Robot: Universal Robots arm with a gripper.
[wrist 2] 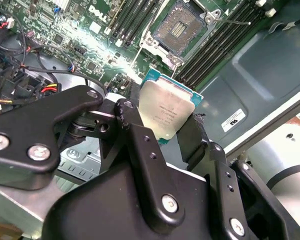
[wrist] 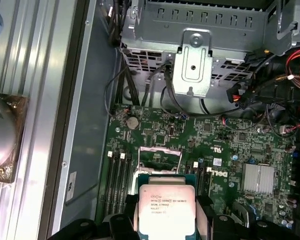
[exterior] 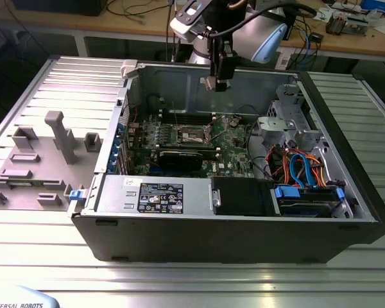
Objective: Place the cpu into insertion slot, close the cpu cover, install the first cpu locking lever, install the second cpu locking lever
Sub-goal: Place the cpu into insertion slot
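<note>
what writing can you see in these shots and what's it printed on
cpu, gripped by the gripper: a few lines of fine print on its metal top, too small to read with certainty.
motherboard: white brand lettering, not quoted.
black label on the power supply: dense print, too small to read.
white sticker on the case wall: marks too blurred to read.
</note>
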